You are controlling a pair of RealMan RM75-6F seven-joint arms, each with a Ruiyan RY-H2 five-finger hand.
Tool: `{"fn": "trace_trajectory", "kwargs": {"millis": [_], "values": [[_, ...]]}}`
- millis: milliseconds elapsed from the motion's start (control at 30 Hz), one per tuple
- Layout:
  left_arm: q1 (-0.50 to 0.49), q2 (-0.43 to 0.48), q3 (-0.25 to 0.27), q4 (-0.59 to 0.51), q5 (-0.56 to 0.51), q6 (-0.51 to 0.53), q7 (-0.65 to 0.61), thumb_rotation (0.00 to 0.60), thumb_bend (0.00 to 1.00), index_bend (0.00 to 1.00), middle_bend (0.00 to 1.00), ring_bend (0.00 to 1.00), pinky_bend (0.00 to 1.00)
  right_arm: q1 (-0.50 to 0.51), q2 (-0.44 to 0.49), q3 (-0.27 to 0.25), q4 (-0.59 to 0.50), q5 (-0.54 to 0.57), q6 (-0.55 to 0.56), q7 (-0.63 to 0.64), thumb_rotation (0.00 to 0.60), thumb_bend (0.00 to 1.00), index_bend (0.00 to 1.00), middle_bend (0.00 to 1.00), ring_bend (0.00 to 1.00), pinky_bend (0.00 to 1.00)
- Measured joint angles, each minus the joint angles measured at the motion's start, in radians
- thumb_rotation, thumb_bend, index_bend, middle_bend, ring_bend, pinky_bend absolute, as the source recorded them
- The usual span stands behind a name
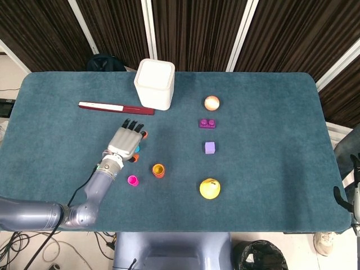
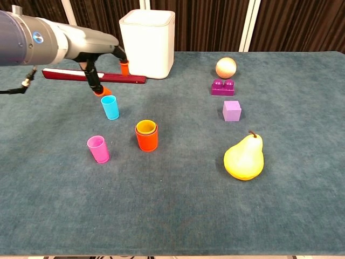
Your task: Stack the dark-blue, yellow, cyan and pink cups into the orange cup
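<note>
The left hand (image 1: 126, 141) stood in the left middle of the head view, above the small cyan plastic cup (image 2: 110, 107), with its fingers (image 2: 97, 88) spread apart and nothing held in them. In the chest view the orange-tipped fingers hung just above and behind the cyan cup, not touching it.

The orange plastic cup (image 2: 146, 138) stood upright near the centre of the chest view, on the teal cloth-covered table (image 2: 172, 216). The yellow cup (image 2: 146, 127) sat inside it, with only the rim showing (whether the dark-blue cup was below it, I could not tell). The small pink plastic cup (image 2: 98, 149) stood upright to the lower left of the orange one, apart from it.

At the top of the frame stood a white square box (image 2: 147, 35), and a flat dark-red bar (image 2: 94, 76) lay to the left of it. On the right side were a round peach-coloured ball (image 2: 226, 67), a purple toy brick (image 2: 222, 87), a small violet cube (image 2: 232, 110) and a yellow pear (image 2: 244, 157), one below the other.

The right hand (image 1: 356, 169) was at the far right edge of the head view, beside the table; its state I could not tell.
</note>
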Motion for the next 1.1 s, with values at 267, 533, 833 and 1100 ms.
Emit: {"fn": "trace_trajectory", "kwargs": {"millis": [267,533,833,1100], "values": [[0.025,-0.011,0.003,0.124,0.013,-0.069,-0.056,0.600,0.27,0.32,0.10,0.00,0.00,0.005,-0.009,-0.003,0.002,0.001,-0.007,-0.018,0.600,0.42,0.04,0.00,0.06,0.00],[0.040,-0.049,0.021,0.228,0.037,-0.122,-0.077,0.600,0.27,0.32,0.10,0.00,0.00,0.010,-0.018,-0.007,0.010,0.008,-0.021,-0.032,0.600,0.42,0.04,0.00,0.06,0.00],[0.056,-0.086,0.036,0.286,0.062,-0.167,-0.099,0.600,0.27,0.33,0.10,0.00,0.00,0.014,-0.026,-0.008,0.015,0.010,-0.027,-0.040,0.600,0.42,0.04,0.00,0.06,0.00],[0.057,-0.110,0.042,0.304,0.079,-0.176,-0.098,0.600,0.27,0.33,0.11,0.00,0.00,0.014,-0.026,-0.006,0.016,0.013,-0.026,-0.038,0.600,0.42,0.04,0.00,0.06,0.00]]}}
